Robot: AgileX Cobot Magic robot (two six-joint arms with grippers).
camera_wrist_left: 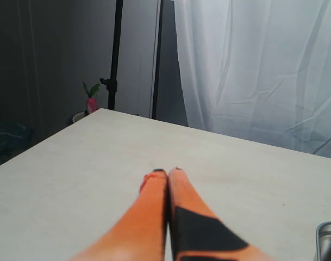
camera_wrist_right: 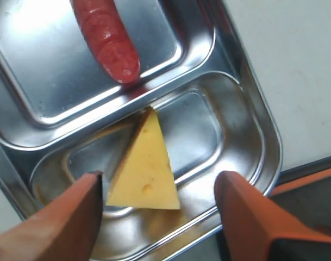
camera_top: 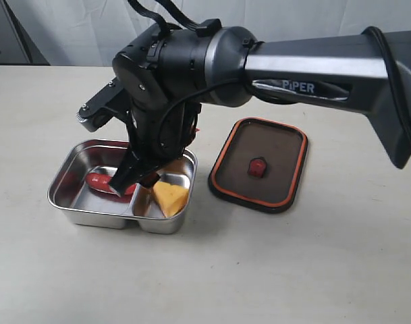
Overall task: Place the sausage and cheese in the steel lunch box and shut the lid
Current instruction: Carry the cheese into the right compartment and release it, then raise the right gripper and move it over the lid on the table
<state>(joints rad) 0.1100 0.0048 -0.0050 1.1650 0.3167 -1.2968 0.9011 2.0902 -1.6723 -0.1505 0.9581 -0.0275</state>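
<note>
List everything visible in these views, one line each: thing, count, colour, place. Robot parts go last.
steel lunch box: one, shiny silver, open on the table, two compartments.
sausage: one, dark red, lying in the larger compartment.
cheese: one wedge, yellow-orange, in the smaller compartment.
lid: one, tinted clear with an orange rim, flat on the table, right of the box in the exterior view.
valve knob: one, orange-red, at the lid's centre.
table: one, off-white, under everything.
curtain: white, hanging behind the table.
stand poles: two, black, beyond the table's edge.
right arm: one, black and grey, reaching over the box.
right gripper: one, orange fingers, open above the cheese.
left gripper: one, orange and black, shut, empty, over the table.
</note>
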